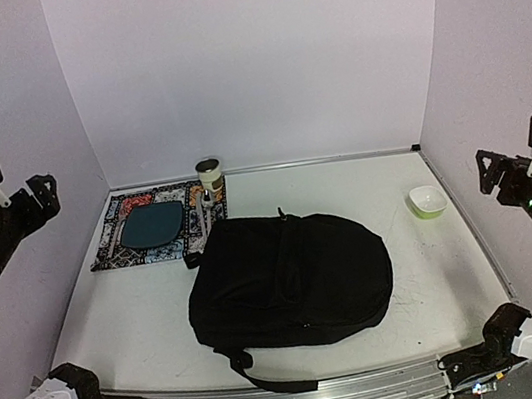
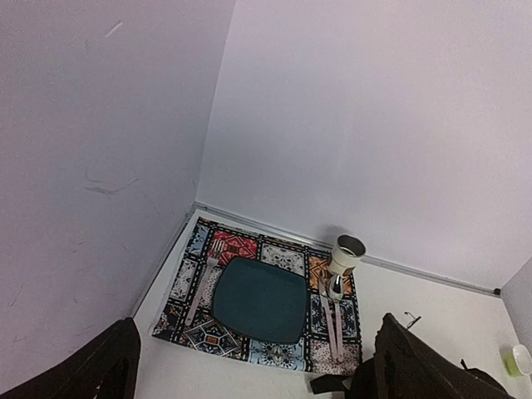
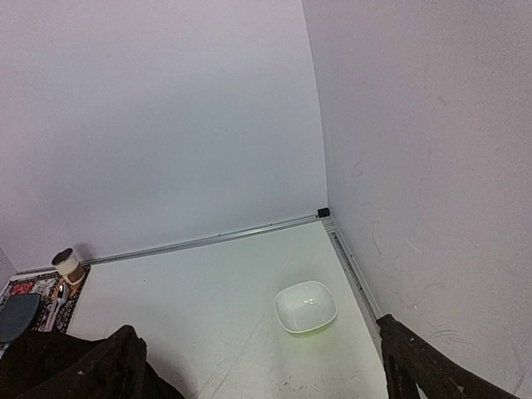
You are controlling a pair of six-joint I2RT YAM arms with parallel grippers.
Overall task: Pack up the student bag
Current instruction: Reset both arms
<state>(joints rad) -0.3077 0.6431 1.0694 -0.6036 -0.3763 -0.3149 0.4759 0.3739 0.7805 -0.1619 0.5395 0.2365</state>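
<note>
The student bag [image 1: 289, 279], a large black backpack, lies flat and closed in the middle of the table, with a strap trailing toward the front edge. Part of it shows at the bottom left of the right wrist view [image 3: 33, 366], and a strap end shows in the left wrist view [image 2: 327, 383]. My left gripper [image 1: 16, 188] is open and empty, raised high by the left wall, away from the bag; it also shows in the left wrist view [image 2: 259, 326]. My right gripper [image 1: 514, 152] is open and empty, raised by the right wall; it also shows in the right wrist view [image 3: 258, 328].
A patterned placemat [image 1: 112, 249] at the back left holds a dark teal plate [image 1: 151, 224], a fork [image 2: 204, 278], a spoon [image 2: 335, 287] and a cup [image 1: 209, 176]. A white and green bowl [image 1: 427, 200] sits at the right, near the wall.
</note>
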